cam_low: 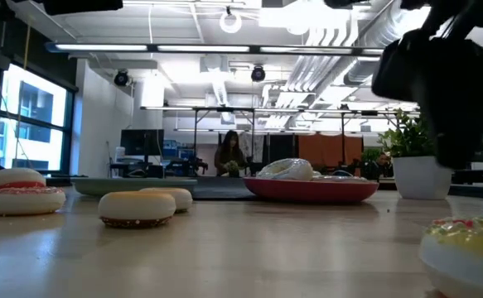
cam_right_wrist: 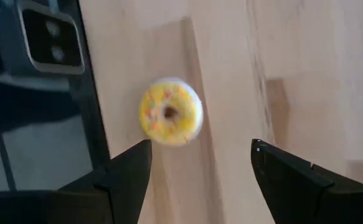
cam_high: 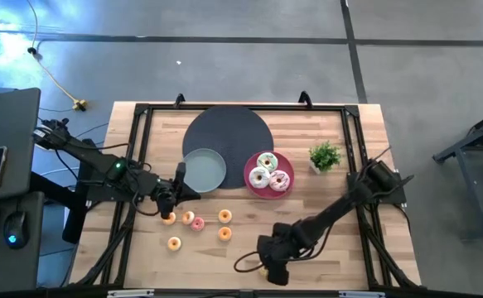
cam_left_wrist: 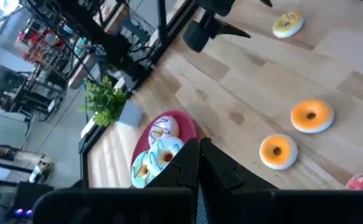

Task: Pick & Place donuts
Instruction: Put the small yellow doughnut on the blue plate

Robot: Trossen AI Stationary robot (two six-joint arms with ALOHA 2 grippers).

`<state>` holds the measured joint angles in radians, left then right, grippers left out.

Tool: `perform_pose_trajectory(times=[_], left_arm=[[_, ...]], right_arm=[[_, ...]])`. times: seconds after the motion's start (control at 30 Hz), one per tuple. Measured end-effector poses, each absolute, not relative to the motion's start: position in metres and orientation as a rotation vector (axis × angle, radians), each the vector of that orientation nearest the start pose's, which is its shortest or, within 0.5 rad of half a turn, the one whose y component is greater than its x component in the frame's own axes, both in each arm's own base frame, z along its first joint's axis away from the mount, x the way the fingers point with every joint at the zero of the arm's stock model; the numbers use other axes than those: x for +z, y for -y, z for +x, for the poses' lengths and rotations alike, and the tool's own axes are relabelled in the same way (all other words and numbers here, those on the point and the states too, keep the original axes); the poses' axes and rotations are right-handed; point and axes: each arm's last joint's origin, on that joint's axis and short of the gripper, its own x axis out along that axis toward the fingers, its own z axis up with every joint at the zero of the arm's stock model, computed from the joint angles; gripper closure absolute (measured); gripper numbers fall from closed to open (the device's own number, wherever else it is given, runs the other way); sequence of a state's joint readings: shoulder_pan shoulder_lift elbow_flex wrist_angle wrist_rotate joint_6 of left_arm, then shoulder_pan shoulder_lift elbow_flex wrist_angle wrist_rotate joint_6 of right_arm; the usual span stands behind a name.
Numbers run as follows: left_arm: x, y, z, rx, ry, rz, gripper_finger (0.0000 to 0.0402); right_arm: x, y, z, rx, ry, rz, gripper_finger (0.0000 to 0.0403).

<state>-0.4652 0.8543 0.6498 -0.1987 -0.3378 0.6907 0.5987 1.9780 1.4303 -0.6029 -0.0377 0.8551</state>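
Right gripper (cam_right_wrist: pixel 197 165) part open, empty, over the yellow donut (cam_right_wrist: pixel 170 112) at the table's (cam_high: pixel 340 207) near edge. Looks light, smooth, maybe slippery: pinch across the outer rim. Left gripper (cam_high: pixel 169 204) shut, empty, beyond it near the orange donuts (cam_high: pixel 224 217). Pink plate (cam_high: pixel 253 186) farther back holds three iced donuts (cam_high: pixel 267 161).

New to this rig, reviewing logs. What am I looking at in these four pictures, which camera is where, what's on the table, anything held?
Two dark robot arms at a wooden table. One picture looks straight down, one level across the tabletop, two come from the wrists. The pink plate holds three iced donuts; a grey-green plate and small plant sit nearby, tiny donuts loose in front. The left gripper is shut, empty. The right gripper hangs open over a yellow donut, holding nothing.
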Motion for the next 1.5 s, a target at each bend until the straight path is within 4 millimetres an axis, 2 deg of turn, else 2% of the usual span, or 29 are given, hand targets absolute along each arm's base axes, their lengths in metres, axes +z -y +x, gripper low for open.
perform_pose_trajectory(times=[0.3, 0.67, 0.87, 1.0, 1.13, 1.5], left_arm=[[0.274, 0.075, 0.17, -0.267, -0.317, 0.837, 0.0402], [0.273, 0.075, 0.17, -0.271, -0.325, 0.842, 0.0402], [0.273, 0.075, 0.17, -0.271, -0.325, 0.843, 0.0402], [0.273, 0.075, 0.17, -0.272, -0.325, 0.845, 0.0402], [0.272, 0.075, 0.17, -0.274, -0.331, 0.846, 0.0402], [0.272, 0.075, 0.17, -0.274, -0.331, 0.844, 0.0402]], right_arm=[[0.157, -0.234, 0.343, -0.009, -1.237, 0.43, 0.014], [0.156, -0.238, 0.34, -0.008, -1.244, 0.446, 0.0141], [0.155, -0.248, 0.335, 0.046, -1.24, 0.399, 0.0172], [0.148, -0.251, 0.339, 0.054, -1.219, 0.412, 0.0198], [0.142, -0.249, 0.345, 0.039, -1.228, 0.469, 0.0209], [0.141, -0.234, 0.353, 0.041, -1.279, 0.515, 0.0221]])
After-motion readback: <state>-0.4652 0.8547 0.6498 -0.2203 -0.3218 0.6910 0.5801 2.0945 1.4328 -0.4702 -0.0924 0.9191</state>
